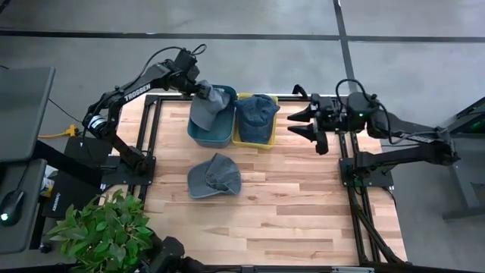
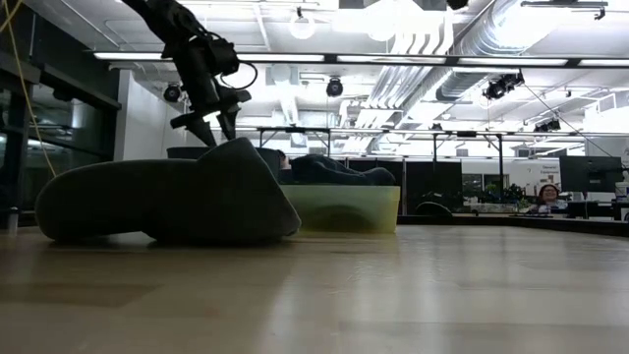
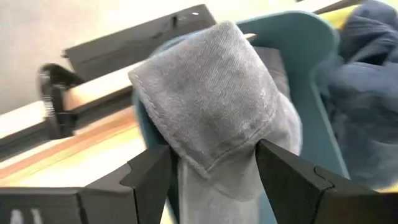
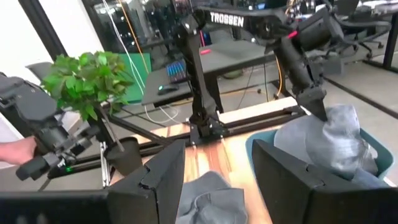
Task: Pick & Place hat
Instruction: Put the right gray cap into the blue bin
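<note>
Left end effector (image 1: 203, 92): part open over the grey cap (image 1: 208, 110) in the teal bin (image 1: 212, 133); I judge this cap is not held.
Teal bin: one, with a grey cap resting in it.
Loose cap (image 1: 213, 176): one grey cap on the worktop (image 1: 303, 197), not yet picked.
Yellow bin (image 1: 255, 139): one, with a blue cap (image 1: 257, 111) already inside.
Right end effector (image 1: 301, 122): spread, waiting beside the yellow bin.
Count: three caps, two bins.

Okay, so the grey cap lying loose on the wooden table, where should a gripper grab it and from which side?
Probably the soft grey fabric cap is best pinched at a raised fold of its crumpled crown, coming straight down from above. It lies flat and alone on the wooden table, so nothing crowds that approach, and its low brim edge offers little to grip.
</note>
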### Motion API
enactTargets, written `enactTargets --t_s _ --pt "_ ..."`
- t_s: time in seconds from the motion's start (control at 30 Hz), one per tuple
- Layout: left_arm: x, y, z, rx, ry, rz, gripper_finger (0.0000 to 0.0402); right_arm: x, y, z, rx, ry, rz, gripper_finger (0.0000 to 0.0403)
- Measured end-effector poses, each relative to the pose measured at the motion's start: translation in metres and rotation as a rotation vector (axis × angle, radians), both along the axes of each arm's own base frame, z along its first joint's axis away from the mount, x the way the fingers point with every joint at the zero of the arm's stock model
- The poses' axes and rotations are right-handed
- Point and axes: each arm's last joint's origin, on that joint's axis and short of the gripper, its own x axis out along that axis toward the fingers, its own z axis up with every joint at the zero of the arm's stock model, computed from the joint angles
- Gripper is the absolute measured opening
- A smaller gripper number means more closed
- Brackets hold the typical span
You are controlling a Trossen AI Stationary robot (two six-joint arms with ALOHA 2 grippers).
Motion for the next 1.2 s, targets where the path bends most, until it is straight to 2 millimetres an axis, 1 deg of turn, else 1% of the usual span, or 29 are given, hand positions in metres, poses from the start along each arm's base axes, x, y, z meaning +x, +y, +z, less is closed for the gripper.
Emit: enactTargets --t_s 0.2,0.37,0.43,0.67,0.87,1.07,1.2 --pt "-0.002 0.001 0.0 0.031 0.044 0.053 0.0225 0.008 -0.001 -0.006 0.007 0.037 0.0 0.0181" --pt "-0.001 0.002 0.0 0.04 0.042 0.058 0.0224 0.011 -0.002 -0.009 0.011 0.057 0.0 0.0181" --pt "-0.001 0.002 0.0 0.04 0.042 0.058 0.0217 0.012 -0.002 -0.009 0.01 0.059 0.0 0.0181" --pt "-0.002 0.001 0.003 0.053 0.028 0.057 0.0172 0.012 -0.003 -0.011 0.006 0.074 -0.005 0.0181" --pt "-0.002 0.0 0.006 0.044 0.012 0.059 0.0167 0.012 -0.003 -0.012 0.008 0.086 -0.006 0.0181" --pt "-0.001 0.0 0.02 0.035 -0.033 0.051 0.0168 0.012 -0.003 -0.012 0.009 0.091 -0.006 0.0181" --pt "0.0 0.002 0.029 0.058 -0.05 0.052 0.0168 0.012 -0.003 -0.013 0.009 0.092 -0.005 0.0181"
